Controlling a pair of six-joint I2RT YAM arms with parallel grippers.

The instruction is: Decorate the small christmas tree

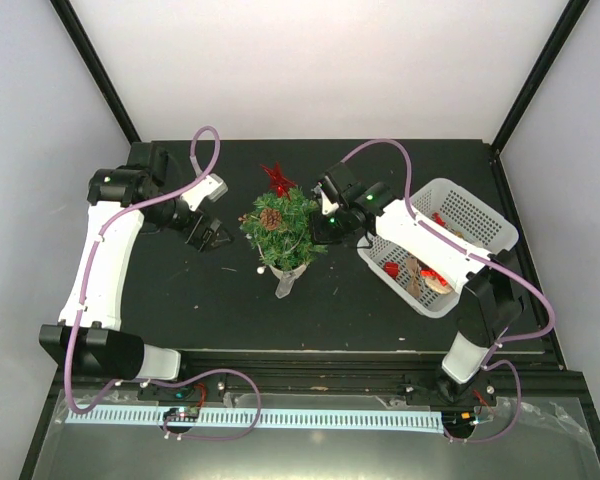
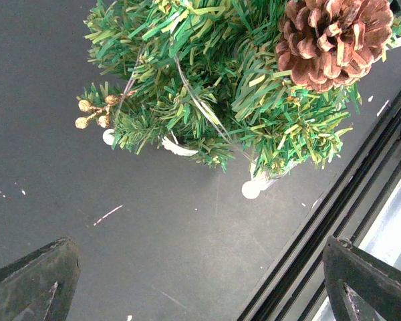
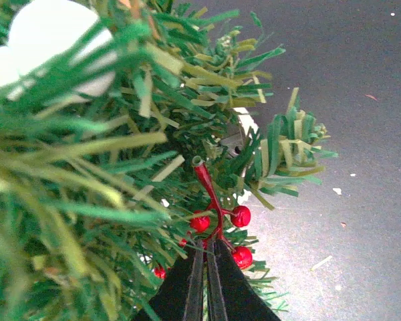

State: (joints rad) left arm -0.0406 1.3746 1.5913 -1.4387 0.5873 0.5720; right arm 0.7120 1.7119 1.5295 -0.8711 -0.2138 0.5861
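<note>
The small christmas tree (image 1: 280,228) stands mid-table on a whitish base (image 1: 285,285). It carries a pine cone (image 1: 271,217), a red ornament (image 1: 277,178) at its top and a gold berry sprig (image 2: 93,114). My right gripper (image 3: 206,253) is pressed into the tree's right side (image 3: 120,167) and is shut on the stem of a red berry sprig (image 3: 217,204), whose berries sit among the needles. My left gripper (image 2: 200,287) hovers just left of the tree, open and holding nothing. The pine cone (image 2: 334,40) and branches (image 2: 220,87) fill the top of its view.
A white plastic basket (image 1: 477,212) with ornaments inside stands at the right, under my right arm. A black rail (image 1: 330,360) runs along the table's near edge. A white ball (image 3: 53,40) hangs in the tree. Small white specks lie on the dark tabletop (image 2: 107,215).
</note>
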